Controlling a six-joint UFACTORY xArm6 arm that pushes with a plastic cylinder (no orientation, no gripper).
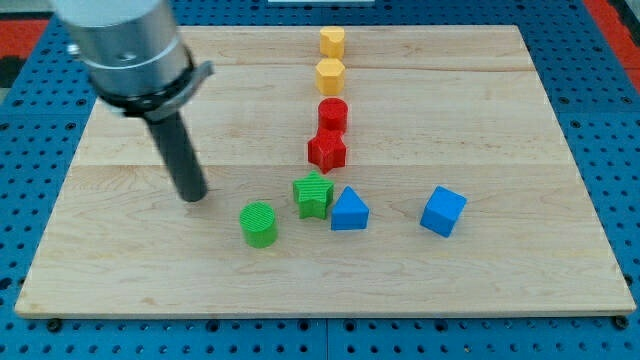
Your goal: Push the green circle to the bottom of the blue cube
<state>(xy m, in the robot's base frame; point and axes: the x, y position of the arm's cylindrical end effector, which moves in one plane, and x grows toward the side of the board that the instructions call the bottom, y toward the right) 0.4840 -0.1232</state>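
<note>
The green circle (259,223) sits on the wooden board (120,260), left of centre near the view's bottom. The blue cube (443,211) lies far to its right, at about the same height in the view. My tip (193,195) rests on the board, up and to the left of the green circle, a short gap away and not touching it. The rod rises from the tip to the arm's grey body at the view's top left.
A green star (314,194) and a blue triangular block (349,210) lie between the green circle and the blue cube. A red star (327,150), a red cylinder (333,114) and two yellow blocks (330,74) form a column above them.
</note>
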